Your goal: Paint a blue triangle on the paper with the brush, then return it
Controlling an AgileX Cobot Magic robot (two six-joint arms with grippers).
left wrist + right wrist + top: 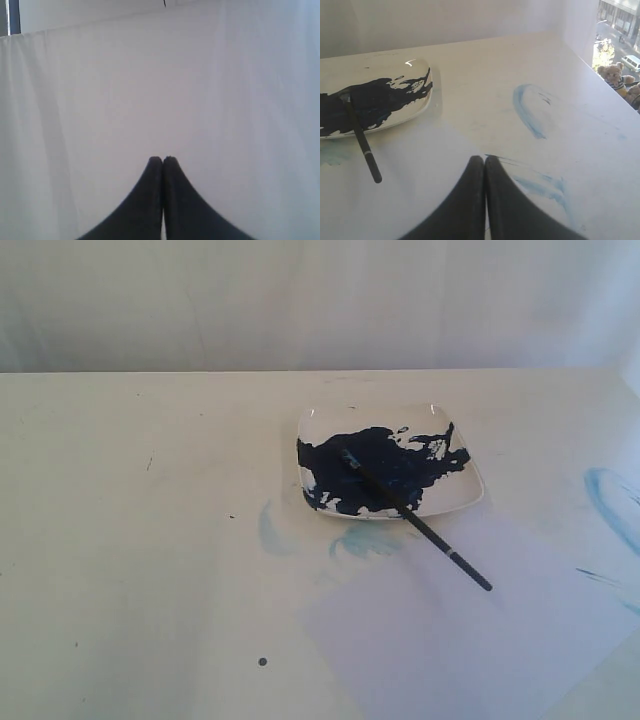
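Right gripper [485, 159]: jaws pressed together, nothing held, hovering over the table [130, 540] with the plate in its camera's sight; judged parked there for a short reach to the brush handle. Left gripper [163, 160]: likewise closed and empty, faced at a plain white cloth [150, 75]; no part in the job is evident. Neither arm is seen in the exterior view. Nearest in that view, the paper [460, 640] is laid flat toward the right, blank; no blue triangle is seen on it, so painting is judged not yet begun. Next, the brush [420, 525] is found lying slantwise, handle end resting over the paper, shaft propped on the plate's near rim, bristles sunk in the paint. This pose is judged deliberate: the tip is kept loaded and the handle is left raised and free for a pinch. Beyond, the plate [325, 425] is set touching or just beside the paper's far edge, so a wet brush need be carried only a short way. A dark paint blotch [385, 465] covers most of it. Pale smears [268, 530] are noted on the table beside the plate. Farthest, a white backdrop.
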